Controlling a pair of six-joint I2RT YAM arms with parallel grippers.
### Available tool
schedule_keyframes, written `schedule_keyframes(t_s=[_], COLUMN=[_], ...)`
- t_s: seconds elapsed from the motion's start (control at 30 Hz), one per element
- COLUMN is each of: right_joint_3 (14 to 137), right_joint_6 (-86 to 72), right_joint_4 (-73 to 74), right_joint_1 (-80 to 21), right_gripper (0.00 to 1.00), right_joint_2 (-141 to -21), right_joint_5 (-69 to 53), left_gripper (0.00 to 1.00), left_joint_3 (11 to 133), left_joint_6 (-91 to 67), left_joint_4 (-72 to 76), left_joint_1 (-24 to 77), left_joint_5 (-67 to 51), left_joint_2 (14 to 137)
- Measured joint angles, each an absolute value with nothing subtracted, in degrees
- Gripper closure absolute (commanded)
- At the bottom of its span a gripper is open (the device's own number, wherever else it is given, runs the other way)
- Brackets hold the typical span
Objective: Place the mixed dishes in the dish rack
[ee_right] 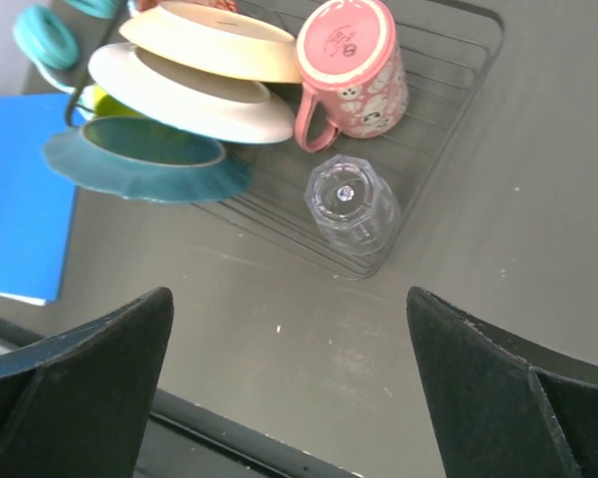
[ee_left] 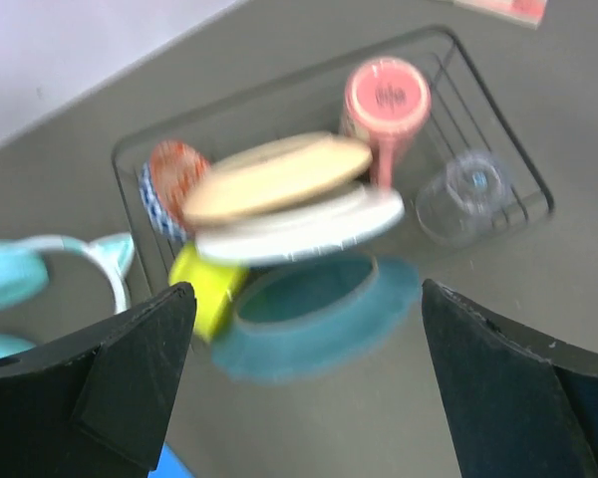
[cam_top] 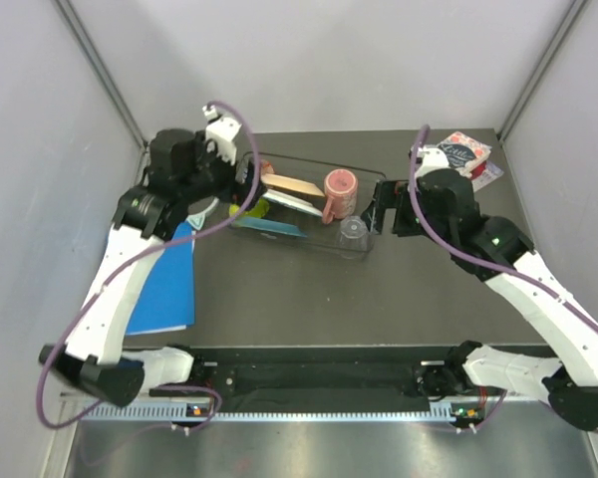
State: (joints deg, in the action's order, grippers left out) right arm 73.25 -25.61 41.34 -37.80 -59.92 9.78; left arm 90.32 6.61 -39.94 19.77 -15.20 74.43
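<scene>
The rectangular black thin-wire dish rack [ee_right: 448, 70] holds the cream plate [ee_right: 209, 40], white plate [ee_right: 189, 105] and teal scalloped plate [ee_right: 145, 159] leaning together, with the pink floral mug [ee_right: 354, 70] beside them. Its long axis runs claw to claw. The left gripper [ee_left: 307, 289] hovers at the plates' end and the right gripper [ee_right: 289, 294] at the mug's end, both spread wide and empty.

bg: dark grey matte tabletop [cam_top: 279, 299] | walls: plain pale grey panels, back wall [cam_top: 329, 60], left wall [cam_top: 30, 199], right wall [cam_top: 578, 149], boxing in 3 sides | corners: slim metal struts [cam_top: 105, 75] | near edge: black rail [cam_top: 319, 378], then brushed-metal ledge [cam_top: 309, 448] | light: even, diffuse, soft shadows
</scene>
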Motion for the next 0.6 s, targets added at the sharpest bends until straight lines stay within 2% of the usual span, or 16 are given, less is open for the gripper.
schedule_keyframes(t_s=[0.27,0.6], right_joint_3=[80.18,82.26], right_joint_6=[-24.97,-23.55], right_joint_4=[44.53,45.52], right_joint_1=[-39.18,-40.82], right_gripper=[0.00,0.00], right_joint_2=[-62.74,-63.70], right_joint_5=[12.80,13.47], left_gripper=[0.01,0.01], left_joint_3=[73.17,67.81], left_joint_6=[3.75,1.76], left_joint_4=[-41.41,-40.53], left_joint_1=[18.37,17.98], left_joint_5=[-14.85,-14.96], left_joint_2=[56.93,55.02])
